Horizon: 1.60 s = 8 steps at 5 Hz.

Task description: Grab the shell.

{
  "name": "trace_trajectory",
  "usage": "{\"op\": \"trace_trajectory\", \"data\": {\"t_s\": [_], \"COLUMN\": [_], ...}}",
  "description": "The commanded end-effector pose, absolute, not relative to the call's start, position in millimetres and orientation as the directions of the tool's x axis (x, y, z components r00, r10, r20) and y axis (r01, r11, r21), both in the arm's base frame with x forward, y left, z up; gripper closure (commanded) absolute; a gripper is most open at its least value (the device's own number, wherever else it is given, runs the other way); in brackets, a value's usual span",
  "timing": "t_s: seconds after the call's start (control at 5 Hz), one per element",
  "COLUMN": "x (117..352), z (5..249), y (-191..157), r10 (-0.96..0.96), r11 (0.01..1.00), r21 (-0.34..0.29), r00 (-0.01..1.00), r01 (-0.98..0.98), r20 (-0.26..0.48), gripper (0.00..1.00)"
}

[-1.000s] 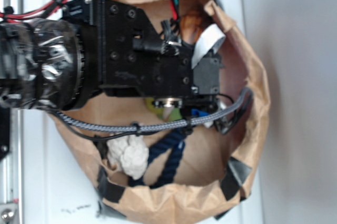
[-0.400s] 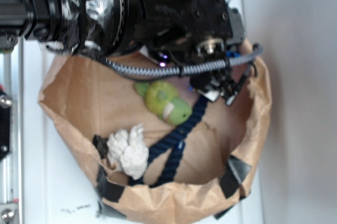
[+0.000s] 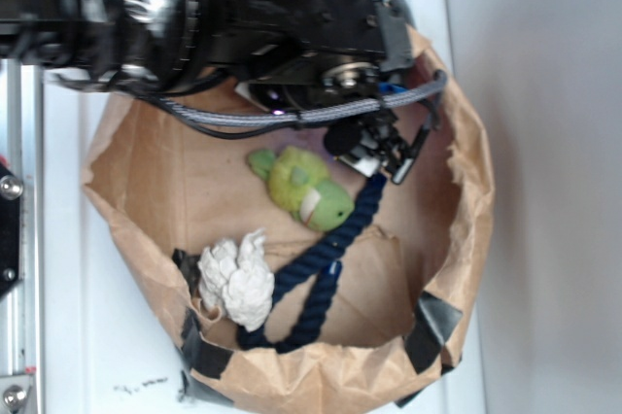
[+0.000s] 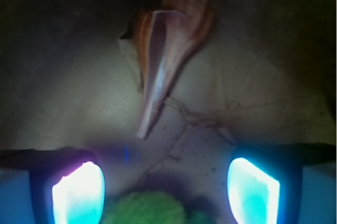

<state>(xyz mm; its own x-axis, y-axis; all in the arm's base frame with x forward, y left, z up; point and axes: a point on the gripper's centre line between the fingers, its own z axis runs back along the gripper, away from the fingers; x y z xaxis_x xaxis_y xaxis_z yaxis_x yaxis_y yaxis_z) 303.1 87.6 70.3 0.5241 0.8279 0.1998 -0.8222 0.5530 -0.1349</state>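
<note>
The crumpled brown paper bag [image 3: 457, 190], its top rolled down into a wide open bowl on the white desk [image 3: 68, 336], keeps everything inside in reach from above. It holds a dark navy twisted rope [image 3: 321, 268], a green plush toy [image 3: 306, 190] and a white lumpy coral-like clump [image 3: 236, 280]. The claw [image 4: 166, 187] hangs with its fingers wide apart and empty, aimed at the glossy orange-brown spiral shell [image 4: 166, 50], which lies on the bag's floor against its far wall, thin tip toward the claw.
</note>
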Motion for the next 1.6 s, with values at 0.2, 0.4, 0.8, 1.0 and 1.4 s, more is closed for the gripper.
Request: {"op": "trace_trajectory", "data": {"t_s": [0.2, 0.4, 0.8, 1.0, 1.4], "x": [341, 354, 362, 356, 329], "z": [58, 56, 57, 64, 88], "y": [99, 96, 99, 97, 120], "r10": [0.848, 0.851, 0.826, 0.826, 0.816], "r11": [0.505, 0.503, 0.532, 0.544, 0.569], "r21": [-0.24, -0.255, -0.246, -0.247, -0.227], "r00": [0.425, 0.421, 0.434, 0.459, 0.508], "r01": [-0.829, -0.826, -0.81, -0.802, -0.791], "r20": [0.318, 0.314, 0.359, 0.328, 0.275], "gripper": [0.0, 0.0, 0.0, 0.0, 0.0]}}
